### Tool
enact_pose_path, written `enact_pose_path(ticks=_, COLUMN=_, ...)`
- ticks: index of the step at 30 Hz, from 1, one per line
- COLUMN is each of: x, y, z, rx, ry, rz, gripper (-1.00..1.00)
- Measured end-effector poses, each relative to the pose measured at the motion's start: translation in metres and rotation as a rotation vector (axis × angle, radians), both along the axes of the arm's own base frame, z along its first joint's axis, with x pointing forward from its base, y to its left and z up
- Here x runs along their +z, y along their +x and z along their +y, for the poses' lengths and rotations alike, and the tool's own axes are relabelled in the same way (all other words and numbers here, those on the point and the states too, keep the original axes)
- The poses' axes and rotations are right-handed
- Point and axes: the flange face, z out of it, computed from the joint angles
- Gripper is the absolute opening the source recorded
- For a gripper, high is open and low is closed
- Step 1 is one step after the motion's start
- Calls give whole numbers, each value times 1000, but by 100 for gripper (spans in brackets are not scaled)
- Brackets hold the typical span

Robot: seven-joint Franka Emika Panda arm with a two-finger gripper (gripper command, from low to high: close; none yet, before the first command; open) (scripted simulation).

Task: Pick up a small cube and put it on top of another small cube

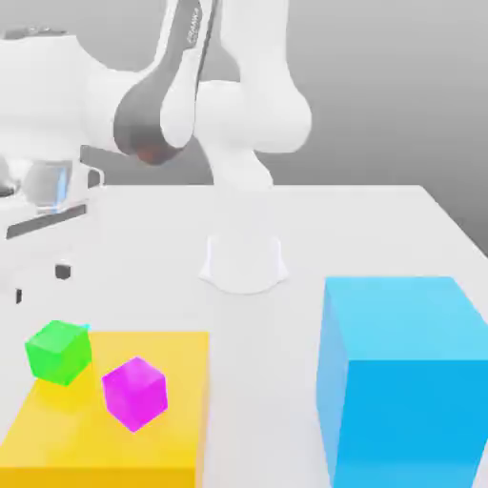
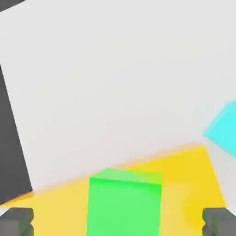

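Observation:
A small light cyan cube [image 2: 225,131] shows partly in the hand view, on the white table just off the yellow slab [image 2: 184,175]. A small green cube [image 1: 59,351] sits on the slab's far corner at the exterior view's left, and a magenta cube [image 1: 134,392] sits on the slab beside it. My gripper [image 1: 40,284] hangs above the green cube, open, with nothing between its fingers. In the hand view the green cube [image 2: 124,203] lies between the two dark fingertips [image 2: 16,221], below my gripper [image 2: 118,222].
A huge blue cube [image 1: 400,381] stands at the exterior view's right front. The yellow slab [image 1: 162,419] lies at the left front of the white table [image 1: 362,229]. The arm's white base [image 1: 244,262] stands at the table's middle.

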Motion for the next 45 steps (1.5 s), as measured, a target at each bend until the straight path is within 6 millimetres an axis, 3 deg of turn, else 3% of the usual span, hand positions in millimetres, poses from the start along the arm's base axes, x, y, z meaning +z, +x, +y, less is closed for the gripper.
enact_pose_path(ticks=7, x=-78, y=-69, z=-19, rx=-443, ry=112, rz=77, gripper=0)
enact_pose_path(ticks=13, x=-134, y=-70, z=-15, rx=-469, ry=122, rz=87, gripper=0)
enact_pose_path(ticks=14, x=-143, y=-70, z=-14, rx=-469, ry=122, rz=88, gripper=-100)
enact_pose_path(ticks=21, x=-145, y=-70, z=-14, rx=-469, ry=121, rz=85, gripper=-100)
enact_pose_path(ticks=28, x=-87, y=-68, z=-14, rx=-469, ry=124, rz=85, gripper=-100)
enact_pose_path(ticks=31, x=-84, y=-67, z=-22, rx=-431, ry=116, rz=97, gripper=-100)
enact_pose_path(ticks=34, x=-88, y=-65, z=-30, rx=-357, ry=94, rz=123, gripper=-100)
enact_pose_path(ticks=45, x=-78, y=-35, z=-30, rx=88, ry=-18, rz=276, gripper=-100)
